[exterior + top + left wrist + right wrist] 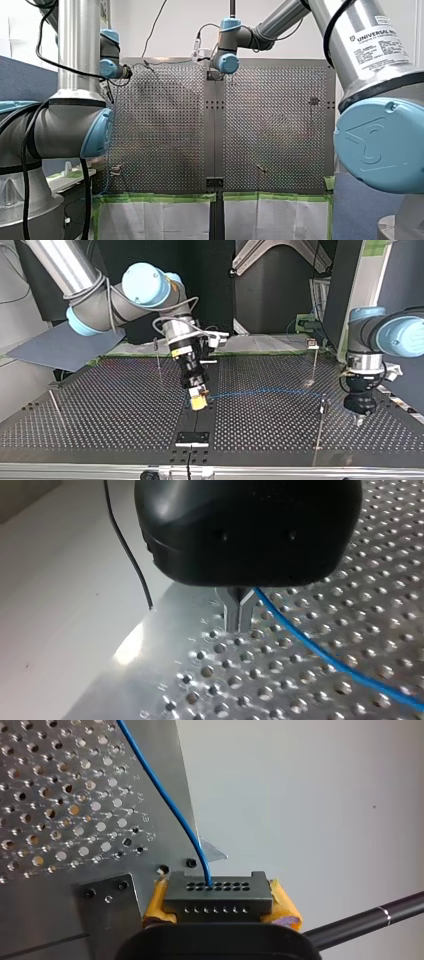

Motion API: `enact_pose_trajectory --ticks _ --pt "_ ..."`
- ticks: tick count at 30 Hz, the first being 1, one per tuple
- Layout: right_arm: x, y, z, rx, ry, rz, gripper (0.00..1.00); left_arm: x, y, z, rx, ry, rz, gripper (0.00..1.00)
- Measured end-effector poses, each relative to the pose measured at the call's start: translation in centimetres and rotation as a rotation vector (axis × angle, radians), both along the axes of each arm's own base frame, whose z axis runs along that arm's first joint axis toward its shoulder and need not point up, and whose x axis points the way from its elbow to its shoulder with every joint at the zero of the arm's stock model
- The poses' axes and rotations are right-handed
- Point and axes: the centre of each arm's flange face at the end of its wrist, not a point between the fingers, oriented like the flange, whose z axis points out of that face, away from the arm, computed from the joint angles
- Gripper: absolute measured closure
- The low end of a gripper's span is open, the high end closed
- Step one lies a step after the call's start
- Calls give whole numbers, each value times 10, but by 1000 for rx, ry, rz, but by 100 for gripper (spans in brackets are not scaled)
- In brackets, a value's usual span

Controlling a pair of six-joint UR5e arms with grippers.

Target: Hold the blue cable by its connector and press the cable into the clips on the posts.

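Right gripper (217,906): clamped on the connector (218,892), yellow pads (282,905) squeezing it from both sides (a snug-looking pinch).
Connector: dark grey block, two rows of small holes facing out, sitting just beside a small bolted plate (107,895) near the table's edge.
Blue cable (165,795): out of one hole in the connector's upper row, then away over the perforated table (45,795).
Cable in the top view: a shallow curve from the yellow pads at the table's middle seam across to the view's right, reaching the top of a thin post (320,422); whether seated in a clip there, too small to tell.
Left gripper (237,626): metal fingers (231,615) pressed together, nothing between them, tips low over the holes, cable passing just beside.
Left gripper in the top view: near the table's right edge, close to that same post.
Other posts: one (314,362) further back at the top view's right, one (158,357) behind my right arm, one leaning (56,409) at the far left.
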Motion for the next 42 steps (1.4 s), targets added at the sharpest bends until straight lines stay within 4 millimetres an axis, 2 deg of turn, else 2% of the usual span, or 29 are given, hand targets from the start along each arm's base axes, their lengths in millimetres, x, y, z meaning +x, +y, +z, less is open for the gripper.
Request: enact_pose_trajectory --ticks 12,18,24,30,37,38,39,40,41,42 --pt "-18 -25 -1 5 0 -47 100 10 -1 5 -54 -48 -21 100" --pt "-26 -47 -19 27 11 -77 100 17 0 5 -88 -75 -32 100" --pt "-27 -71 -30 38 12 -91 100 31 0 -7 -95 -52 -41 100" --pt "-27 -83 -20 25 -5 -97 100 38 4 -15 -82 -29 -30 100" --pt "-30 -92 -6 7 -16 -96 100 38 2 -17 -57 -11 -24 100" --pt "-30 -92 -6 7 -16 -96 100 37 1 -18 -52 -6 -24 81" --pt "-30 -92 -6 7 -15 -95 100 37 0 -18 -44 1 -22 69" --pt "-30 -93 -6 7 -13 -95 100 36 0 -19 -37 7 -20 69" --pt "-30 -93 -6 7 -12 -95 100 35 -1 -18 -31 12 -18 54" --pt "-29 -92 -6 7 -12 -94 100 34 -2 -18 -21 18 -16 50"
